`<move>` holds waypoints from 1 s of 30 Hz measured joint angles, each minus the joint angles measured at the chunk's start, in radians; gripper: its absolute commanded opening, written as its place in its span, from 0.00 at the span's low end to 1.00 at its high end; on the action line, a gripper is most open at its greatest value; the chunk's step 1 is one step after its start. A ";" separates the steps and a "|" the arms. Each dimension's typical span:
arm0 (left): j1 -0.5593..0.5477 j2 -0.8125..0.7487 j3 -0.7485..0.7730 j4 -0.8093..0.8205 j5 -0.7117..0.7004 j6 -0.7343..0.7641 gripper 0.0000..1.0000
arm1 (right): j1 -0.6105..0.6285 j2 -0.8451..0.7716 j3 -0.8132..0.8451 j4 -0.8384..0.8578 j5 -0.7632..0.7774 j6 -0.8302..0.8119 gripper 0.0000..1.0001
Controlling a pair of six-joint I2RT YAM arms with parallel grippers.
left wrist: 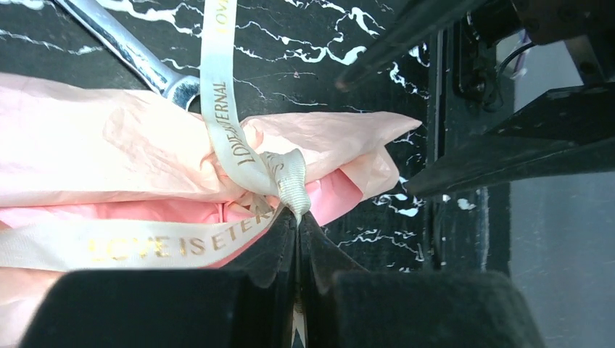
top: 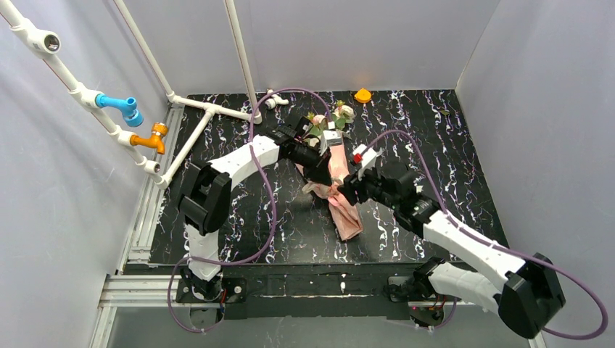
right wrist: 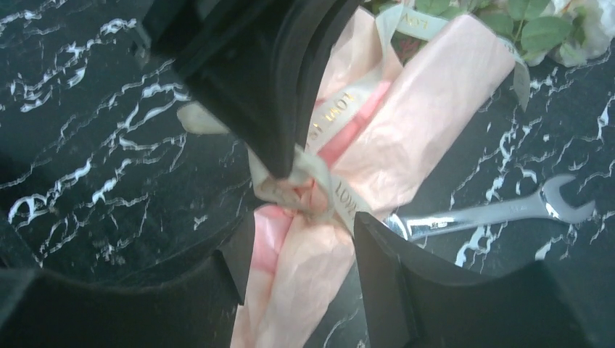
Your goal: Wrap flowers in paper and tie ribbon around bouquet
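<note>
i see left pincer (left wrist: 297, 221) clamped on the ribbon (left wrist: 217, 101), right pincer (right wrist: 297, 250) agape astride the bouquet (right wrist: 435, 101); only wrist views reveal a spanner (right wrist: 493, 212), seemingly beneath.

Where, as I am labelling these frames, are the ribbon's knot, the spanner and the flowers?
ribbon (left wrist: 283, 177): left wrist view, on its knot.
spanner (right wrist: 471, 214): right wrist view, on its shaft.
flowers (right wrist: 540, 30): right wrist view, on a green leaf.
</note>
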 measured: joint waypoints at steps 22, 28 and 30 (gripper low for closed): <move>0.043 0.204 0.193 -0.197 0.188 -0.414 0.00 | 0.082 -0.051 -0.515 0.714 -0.050 0.128 0.40; 0.051 0.204 0.174 -0.104 0.253 -0.553 0.00 | 0.113 0.040 -0.533 0.880 0.017 0.121 0.39; 0.052 0.201 0.132 -0.037 0.269 -0.612 0.00 | 0.113 0.067 -0.535 0.911 0.046 0.120 0.39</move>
